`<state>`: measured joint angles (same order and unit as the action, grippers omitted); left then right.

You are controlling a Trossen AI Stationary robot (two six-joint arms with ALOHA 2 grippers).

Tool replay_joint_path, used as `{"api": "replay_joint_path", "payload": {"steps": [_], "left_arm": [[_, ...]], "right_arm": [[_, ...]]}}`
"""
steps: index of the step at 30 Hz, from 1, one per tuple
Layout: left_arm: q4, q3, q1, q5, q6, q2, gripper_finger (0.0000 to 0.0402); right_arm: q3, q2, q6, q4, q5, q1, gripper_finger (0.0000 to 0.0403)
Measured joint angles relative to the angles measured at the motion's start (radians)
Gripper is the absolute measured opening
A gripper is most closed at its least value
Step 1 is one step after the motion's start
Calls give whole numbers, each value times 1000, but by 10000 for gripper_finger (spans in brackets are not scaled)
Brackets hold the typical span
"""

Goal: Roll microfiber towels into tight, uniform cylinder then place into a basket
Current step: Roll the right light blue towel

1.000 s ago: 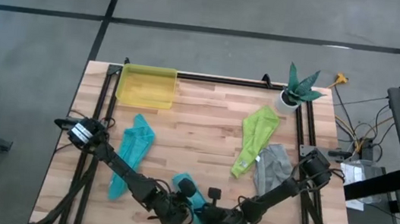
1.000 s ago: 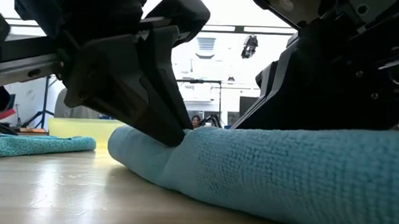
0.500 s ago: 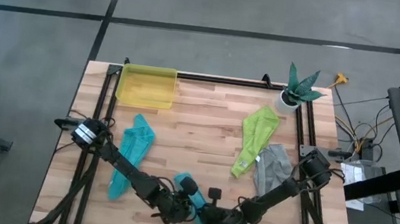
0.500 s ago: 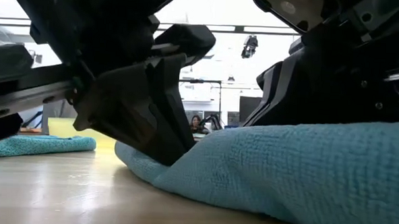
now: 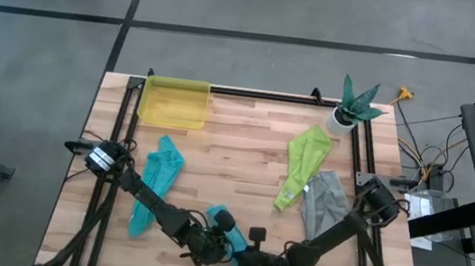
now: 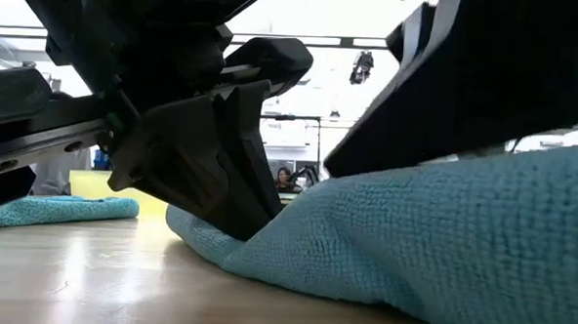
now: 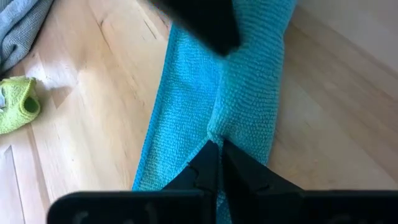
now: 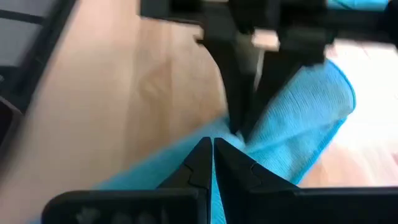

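The right gripper (image 5: 250, 264) has shifted along the light blue towel (image 5: 223, 223).

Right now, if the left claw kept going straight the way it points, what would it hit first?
Probably the desk, just beneath the light blue towel that the shut left claw pinches; depth is unclear.

The desk (image 5: 234, 164) is pale wood planks framed by black rails. On it lie 4 towels: a teal towel (image 5: 158, 173) at the left, a light blue towel (image 5: 222, 225) at the near edge, a lime green towel (image 5: 303, 164) and a grey towel (image 5: 324, 198) touching it at the right. A yellow basket (image 5: 172, 102) sits at the far left corner, a white plant pot (image 5: 343, 117) at the far right.
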<state>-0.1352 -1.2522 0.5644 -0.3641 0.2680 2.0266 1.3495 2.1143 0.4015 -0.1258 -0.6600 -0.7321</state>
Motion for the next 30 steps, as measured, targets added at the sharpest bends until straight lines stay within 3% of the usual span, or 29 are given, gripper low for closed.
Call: {"api": "replay_joint_path", "payload": {"steps": [22, 30], "left_arm": [[-2, -3, 0, 0, 2, 2, 1], [-3, -7, 0, -100, 11, 2, 1]], "right_arm": [[-32, 42, 78, 38, 10, -5, 13], [-36, 48, 95, 57, 31, -5, 13]]}}
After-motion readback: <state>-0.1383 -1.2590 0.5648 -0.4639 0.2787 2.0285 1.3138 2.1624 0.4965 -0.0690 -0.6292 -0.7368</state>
